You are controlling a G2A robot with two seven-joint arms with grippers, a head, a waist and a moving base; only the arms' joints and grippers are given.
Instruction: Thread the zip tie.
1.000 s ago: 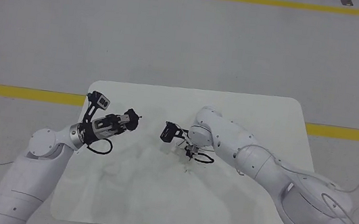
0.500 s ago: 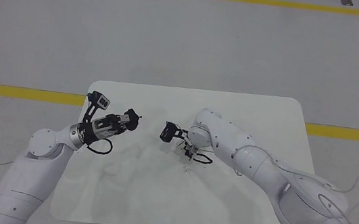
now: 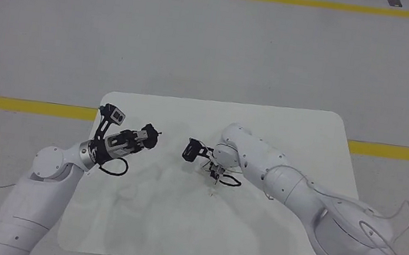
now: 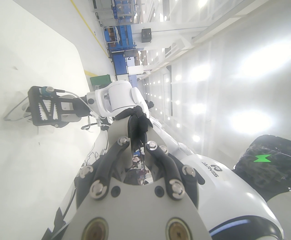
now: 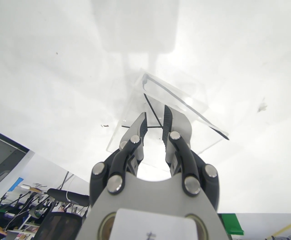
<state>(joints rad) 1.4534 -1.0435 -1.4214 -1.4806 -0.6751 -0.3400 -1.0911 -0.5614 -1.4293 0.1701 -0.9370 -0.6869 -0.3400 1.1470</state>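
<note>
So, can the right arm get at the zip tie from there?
Probably yes: the right gripper holds its jaws open either side of the zip tie, though the clear plastic piece by it may interfere.

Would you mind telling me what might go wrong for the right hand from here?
The right hand is open astride a thin black zip tie at a clear plastic piece. Closing could pinch the plastic too, or nudge the slim strand aside and miss it. The plastic looks light and may slide.
</note>
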